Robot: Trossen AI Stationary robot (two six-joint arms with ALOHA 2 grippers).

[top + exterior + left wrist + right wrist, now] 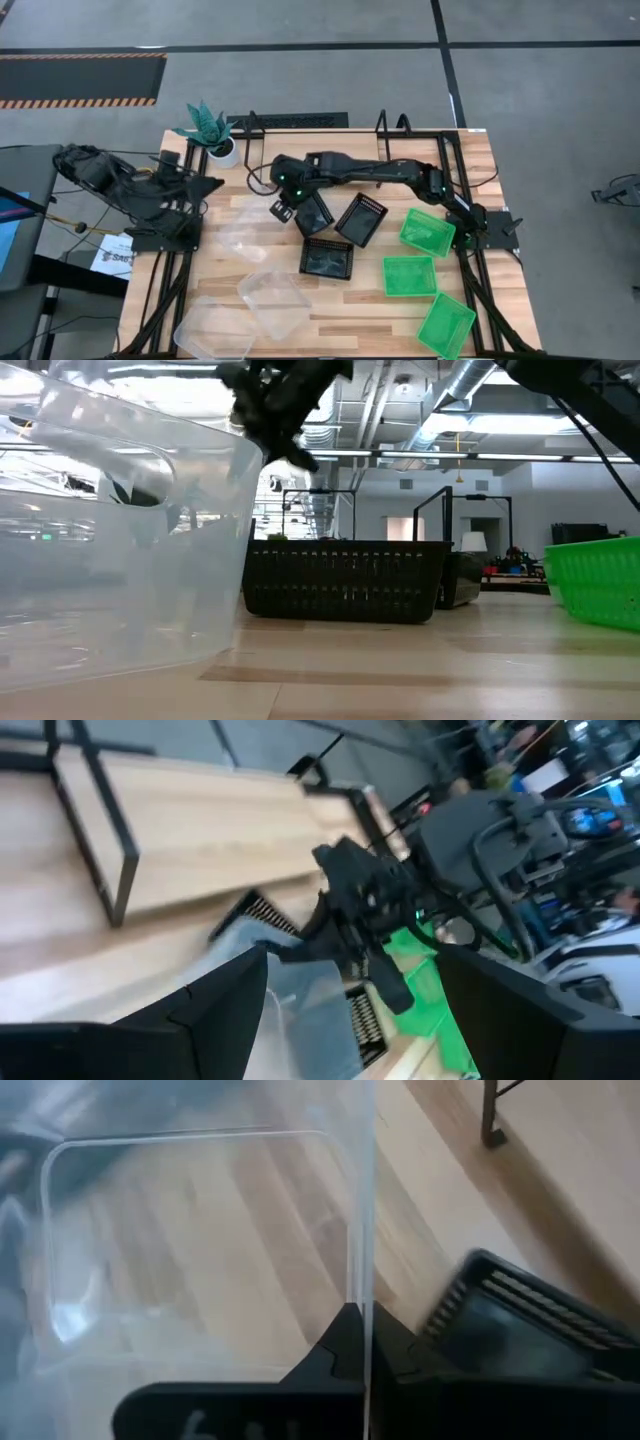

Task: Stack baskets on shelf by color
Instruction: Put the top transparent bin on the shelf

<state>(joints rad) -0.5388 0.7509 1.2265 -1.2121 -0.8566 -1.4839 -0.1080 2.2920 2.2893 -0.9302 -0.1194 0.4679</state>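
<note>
My right gripper (281, 210) reaches across the table's middle and is shut on a clear basket (241, 232), which also shows in the right wrist view (200, 1250). Two more clear baskets (275, 300) (213, 328) lie near the front edge. Three black baskets (327, 257) sit in the middle and three green ones (410, 276) at the right. The shelf (350, 140) stands along the far edge. My left gripper (350, 1020) is open, drawn back at the table's left. My right gripper pinches the clear basket's side wall at its rim (366, 1295) between its two fingers, one inside the basket and one outside. The fingers come slanting down from the table's right. The basket hangs tilted toward the left of the fingers; whether its low end touches the table I cannot tell.
A white pot with a green plant (222, 148) stands at the far left by the shelf. The nearest black basket (313, 213) lies right beside my right gripper. Black frame rails (165, 290) run along the table's left and right sides.
</note>
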